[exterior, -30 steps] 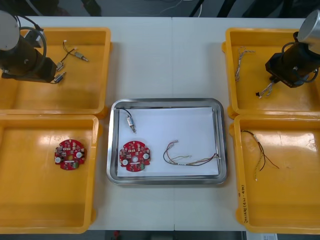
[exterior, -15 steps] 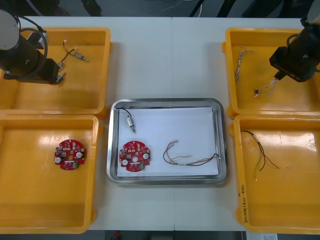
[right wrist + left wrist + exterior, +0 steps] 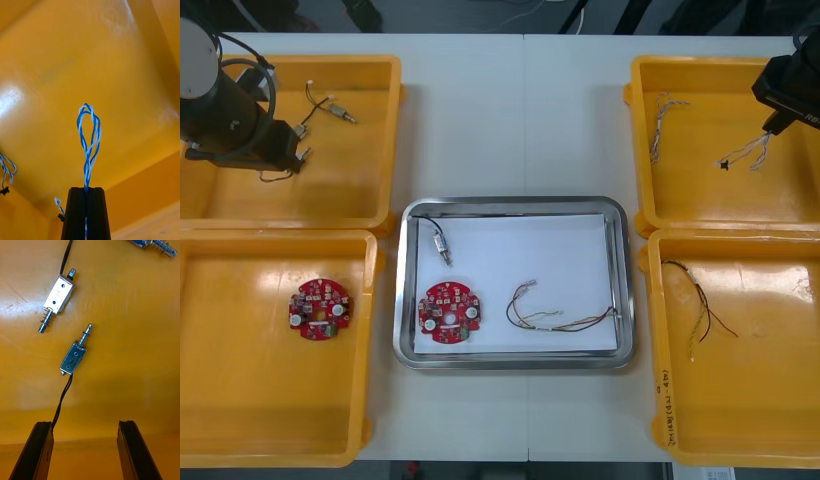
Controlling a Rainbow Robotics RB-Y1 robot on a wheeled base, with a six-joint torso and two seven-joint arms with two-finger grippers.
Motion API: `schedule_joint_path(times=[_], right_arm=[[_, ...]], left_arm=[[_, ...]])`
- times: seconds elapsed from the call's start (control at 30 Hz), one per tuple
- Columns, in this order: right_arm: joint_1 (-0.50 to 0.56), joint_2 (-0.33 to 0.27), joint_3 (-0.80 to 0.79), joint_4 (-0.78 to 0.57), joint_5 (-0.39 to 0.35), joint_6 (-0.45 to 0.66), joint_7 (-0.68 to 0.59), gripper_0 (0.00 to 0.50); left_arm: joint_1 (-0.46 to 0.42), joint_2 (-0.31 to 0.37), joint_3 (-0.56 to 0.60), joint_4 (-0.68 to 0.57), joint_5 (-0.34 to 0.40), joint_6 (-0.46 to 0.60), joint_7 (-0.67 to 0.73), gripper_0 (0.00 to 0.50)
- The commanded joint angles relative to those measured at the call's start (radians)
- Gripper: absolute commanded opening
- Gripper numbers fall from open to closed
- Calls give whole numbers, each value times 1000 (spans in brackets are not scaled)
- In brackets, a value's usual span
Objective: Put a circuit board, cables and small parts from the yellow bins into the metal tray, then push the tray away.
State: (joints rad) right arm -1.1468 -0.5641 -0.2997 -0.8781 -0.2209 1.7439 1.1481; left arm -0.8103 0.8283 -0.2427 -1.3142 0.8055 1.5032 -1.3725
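Right pincer [image 3: 86, 189] risen with cable [image 3: 87, 168], light table [image 3: 520, 120]

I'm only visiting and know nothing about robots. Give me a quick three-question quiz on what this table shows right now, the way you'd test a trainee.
1. True or false: the right gripper is shut on a twisted blue and white cable.
2. What lies in the metal tray?
A) nothing at all
B) a circuit board, a small metal part and a red and yellow cable
C) only black cables
3. Fill the gap: over the small metal parts in the far left yellow bin, the left gripper has its fingers ____.

Key: 1 true; 2 B; 3 open.
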Motion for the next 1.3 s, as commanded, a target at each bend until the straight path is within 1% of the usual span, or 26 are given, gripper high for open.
schedule_joint_path(times=[0.03,0.1,0.2,0.3,0.43,0.5,0.6,0.73,0.8,0.83,0.9,1.1,1.3], right_arm=[[35,-40,14,-144,-23,91,35,0],[48,-39,16,-190,-31,118,41,0],[81,-39,24,-263,-72,149,51,0],[124,-42,34,-355,-124,176,62,0],[197,-57,68,-498,-210,176,81,0],[223,-68,86,-552,-245,176,88,0],[272,-94,134,-648,-321,176,102,0],[312,-129,191,-739,-385,176,120,0],[321,-154,231,-782,-420,176,171,0],[325,-158,241,-788,-426,176,190,0],[325,-175,274,-802,-456,176,271,0],[325,-181,304,-825,-526,176,433,0],[325,-181,390,-904,-529,176,591,0]], left_arm=[[3,43,59,-62,-12,48,50,500],[3,43,68,-77,-17,63,52,500],[3,46,77,-103,-31,83,52,500],[3,52,82,-128,-43,104,53,500],[0,54,103,-157,-60,147,53,500],[-9,54,108,-162,-62,163,52,500],[-26,52,122,-160,-63,180,41,500],[-33,49,123,-158,-62,167,29,500],[-35,49,123,-155,-52,154,15,500],[-36,48,123,-152,-51,149,12,500],[-55,38,123,-125,-48,146,-28,500],[-109,-5,123,-14,-62,112,-123,500],[-139,-40,123,90,-75,40,-208,500]])
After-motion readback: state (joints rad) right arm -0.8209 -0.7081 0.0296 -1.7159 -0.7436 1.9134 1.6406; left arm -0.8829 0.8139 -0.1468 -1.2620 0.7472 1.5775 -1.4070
